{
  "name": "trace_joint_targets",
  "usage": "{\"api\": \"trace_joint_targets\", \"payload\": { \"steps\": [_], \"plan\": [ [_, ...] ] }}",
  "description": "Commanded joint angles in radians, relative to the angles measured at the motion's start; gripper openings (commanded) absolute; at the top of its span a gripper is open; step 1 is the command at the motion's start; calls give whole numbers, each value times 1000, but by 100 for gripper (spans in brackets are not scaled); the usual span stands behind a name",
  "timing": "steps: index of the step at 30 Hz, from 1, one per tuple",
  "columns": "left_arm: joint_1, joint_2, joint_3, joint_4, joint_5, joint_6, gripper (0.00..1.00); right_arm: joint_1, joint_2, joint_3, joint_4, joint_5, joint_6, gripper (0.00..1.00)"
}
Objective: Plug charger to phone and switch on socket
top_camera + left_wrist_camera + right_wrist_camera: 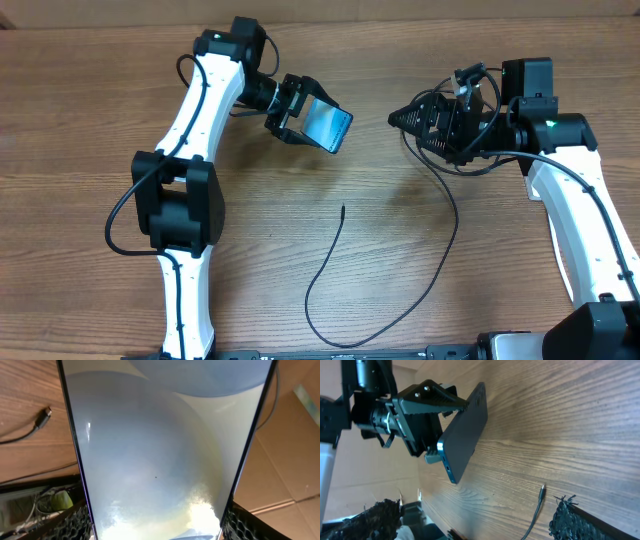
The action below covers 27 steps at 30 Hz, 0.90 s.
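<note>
The left fingers (432,399) stand partly open, clamped on the long edges of the phone (328,123), holding it tilted in the air above the counter (90,90) with its screen lit pale blue. The right fingers (567,515) are spread wide with nothing between them, facing the phone. The charger (322,262) lies looped on the counter, its connector tip (343,208) apart from both

Open lane of bare table (370,170) between the phone (330,125), clamped tilted in the left gripper (308,118), and the wide-open right gripper (408,120) near the far edge. 1 obstacle nearward: the charger (447,245) loops from under the right gripper almost to the near edge, tip (343,208) lying mid-table. The left arm (185,200) blocks the left side.
</note>
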Motion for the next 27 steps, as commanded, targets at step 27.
{"api": "trace_joint_targets", "payload": {
  "steps": [27],
  "plan": [
    [-156, 1, 29, 86, 47, -247, 4, 251, 11, 18, 21, 479, 224, 96]
  ]
}}
